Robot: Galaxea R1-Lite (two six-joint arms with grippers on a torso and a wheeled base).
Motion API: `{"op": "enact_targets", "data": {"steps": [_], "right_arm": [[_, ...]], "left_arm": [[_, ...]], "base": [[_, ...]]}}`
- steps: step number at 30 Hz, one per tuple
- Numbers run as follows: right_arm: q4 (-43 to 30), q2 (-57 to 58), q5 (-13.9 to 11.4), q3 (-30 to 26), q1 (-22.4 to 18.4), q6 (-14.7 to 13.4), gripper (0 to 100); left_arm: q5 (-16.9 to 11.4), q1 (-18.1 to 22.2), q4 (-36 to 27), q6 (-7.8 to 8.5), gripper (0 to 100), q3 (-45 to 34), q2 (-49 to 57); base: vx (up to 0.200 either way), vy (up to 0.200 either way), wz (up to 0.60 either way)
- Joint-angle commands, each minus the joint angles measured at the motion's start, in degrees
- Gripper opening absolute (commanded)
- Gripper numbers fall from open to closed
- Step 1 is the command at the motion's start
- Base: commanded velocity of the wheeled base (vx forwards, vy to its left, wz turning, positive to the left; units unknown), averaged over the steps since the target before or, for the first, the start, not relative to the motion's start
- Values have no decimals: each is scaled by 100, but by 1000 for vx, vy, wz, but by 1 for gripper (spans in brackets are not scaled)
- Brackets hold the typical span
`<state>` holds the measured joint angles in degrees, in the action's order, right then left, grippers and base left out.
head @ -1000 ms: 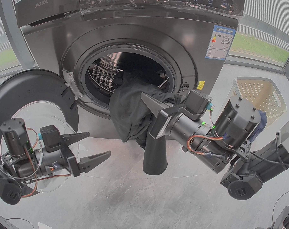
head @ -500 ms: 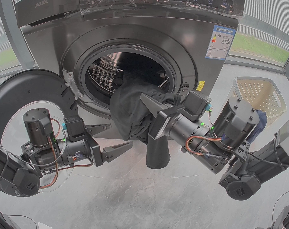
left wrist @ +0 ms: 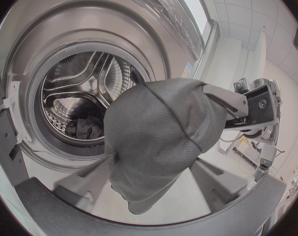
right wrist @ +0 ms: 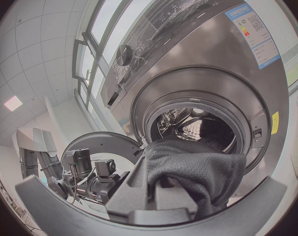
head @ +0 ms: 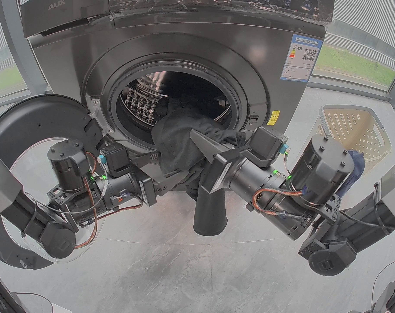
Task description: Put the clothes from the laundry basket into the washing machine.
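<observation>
- Right hand (head: 201, 181) nearly closed, dark garment (head: 175, 142) draped over its upper finger at the washing machine (head: 232, 53) mouth
- Left hand (head: 171, 168) parted, fingers flanking the garment's hanging end

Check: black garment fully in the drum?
No. The black garment hangs on the right gripper outside the washing machine opening; other dark clothes lie in the drum.

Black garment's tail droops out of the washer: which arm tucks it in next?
Left, likely. The left claw, open, brackets the hanging tail of the black garment below the drum mouth; the right claw is busy carrying its upper fold.
</observation>
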<state>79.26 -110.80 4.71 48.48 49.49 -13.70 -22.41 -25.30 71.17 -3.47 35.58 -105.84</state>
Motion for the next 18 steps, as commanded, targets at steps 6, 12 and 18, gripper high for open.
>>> {"op": "enact_targets", "data": {"steps": [6, 12, 18], "right_arm": [[10, -3, 4, -14, 8, -10, 0], [1, -73, 4, -14, -54, -10, 0], [19, -390, -5, 3, -124, -1, 0]], "left_arm": [[35, -2, 240, -22, 0, -34, -139], [131, -81, 802, -83, 0, -298, -16], [149, -265, 1136, -110, 0, -913, 573]], "base": [[0, 0, 0], [0, 0, 0], [0, 0, 0]]}}
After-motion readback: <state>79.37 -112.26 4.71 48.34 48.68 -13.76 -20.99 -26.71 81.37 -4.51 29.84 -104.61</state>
